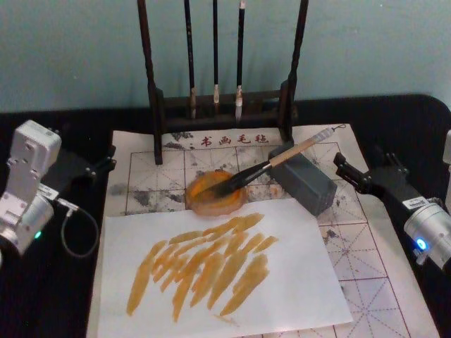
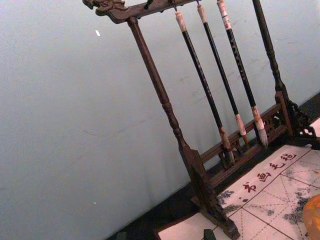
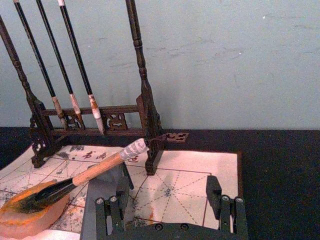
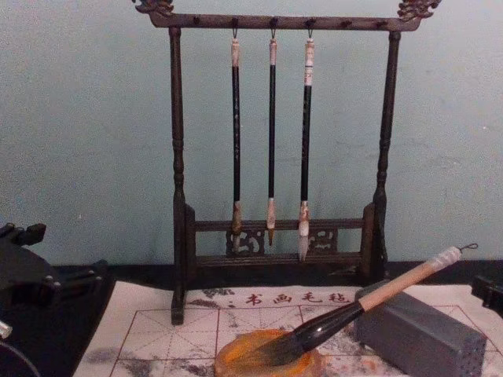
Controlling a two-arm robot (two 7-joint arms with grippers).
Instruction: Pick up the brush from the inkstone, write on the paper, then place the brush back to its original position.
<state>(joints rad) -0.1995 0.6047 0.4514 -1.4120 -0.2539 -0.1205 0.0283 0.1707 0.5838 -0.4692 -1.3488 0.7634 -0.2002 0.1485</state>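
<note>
The brush (image 1: 271, 165) is seen lying with its dark tip in the orange inkstone (image 1: 215, 191) and its tan handle propped on the grey block (image 1: 308, 179), the white cap pointing toward the rack (image 1: 222, 98) side. A plain white sheet (image 1: 296, 282) laid over the gridded paper (image 1: 380, 282) is covered with many slanted orange strokes, so the writing is judged to be done and the brush already set back in its place; little or nothing is judged to be left.

The right claw (image 3: 170, 197) is held released and empty, just short of the brush handle, at the right edge of the bench (image 1: 56, 310). The left claw (image 1: 106, 165) is parked at the left edge of the paper; it is released.

A row of red Chinese characters is printed along the far edge of the paper, below the rack; they are too small to be read with certainty.
</note>
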